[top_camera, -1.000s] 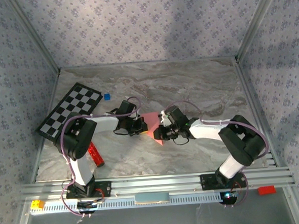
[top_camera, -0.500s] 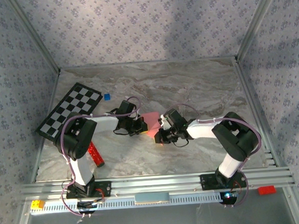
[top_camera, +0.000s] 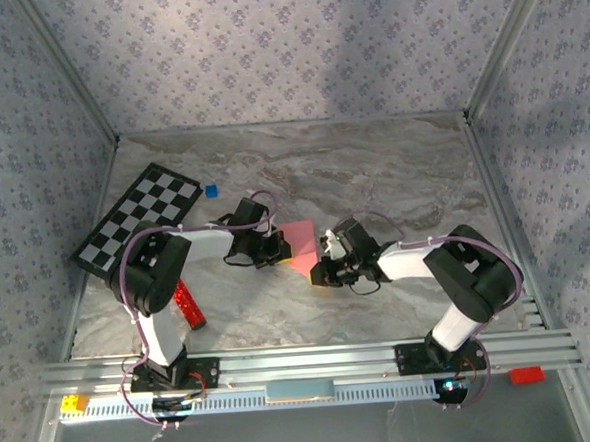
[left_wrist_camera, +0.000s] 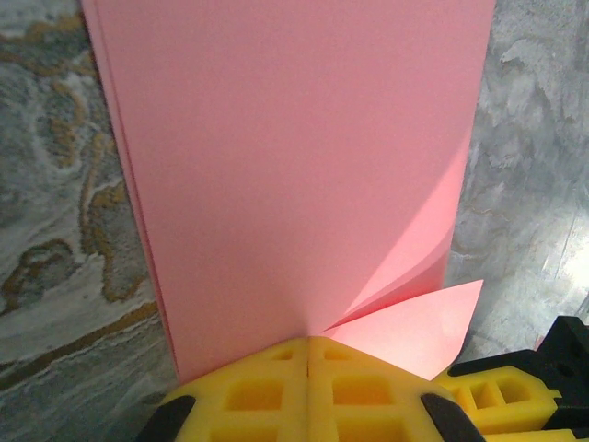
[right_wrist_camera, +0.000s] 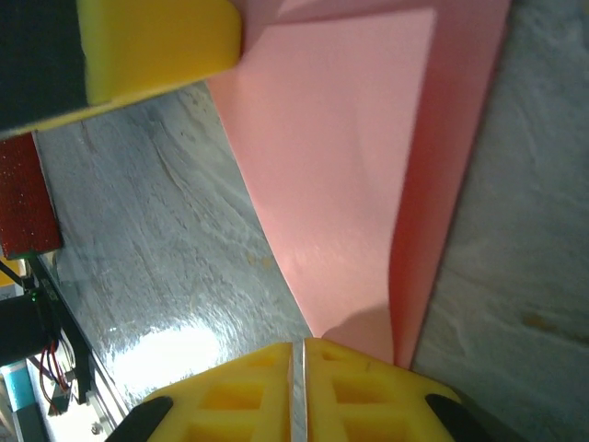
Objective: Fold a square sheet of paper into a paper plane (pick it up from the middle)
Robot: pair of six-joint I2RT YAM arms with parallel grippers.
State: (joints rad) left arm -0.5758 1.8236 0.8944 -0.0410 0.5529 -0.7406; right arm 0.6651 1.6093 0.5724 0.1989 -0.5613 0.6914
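Top view: pink paper (top_camera: 300, 246) lies near the middle of the marble table (top_camera: 392, 170), folded over into a narrower shape, between the two arms. Left gripper (top_camera: 279, 250) sits at the paper's 9 o'clock edge; right gripper (top_camera: 324, 270) at about its 5 o'clock corner, both low at the table. Left wrist view: left gripper (left_wrist_camera: 308, 373) has its yellow pads (left_wrist_camera: 248, 391) pressed flat together with no gap, and the pink paper (left_wrist_camera: 294, 166) runs straight out from the seam toward 12 o'clock, so the jaws are clamped on the paper's near edge. A loose flap (left_wrist_camera: 414, 327) lifts off at 4 o'clock of the main strip, toward the black and yellow of the other gripper at the frame's lower right. Right wrist view: right gripper (right_wrist_camera: 296, 378) has its pads (right_wrist_camera: 368, 396) slightly apart, the paper (right_wrist_camera: 340, 166) tapering down to the right-hand finger, beside that gap, so it isn't pinched there; a raised fold runs along the paper's 3 o'clock side. Checkerboard (top_camera: 139, 216) lies well apart at 10 o'clock of the paper, a small blue cube (top_camera: 211, 191) just off its far corner. Red bar (top_camera: 188, 303) rests at 8 o'clock, beside the left arm
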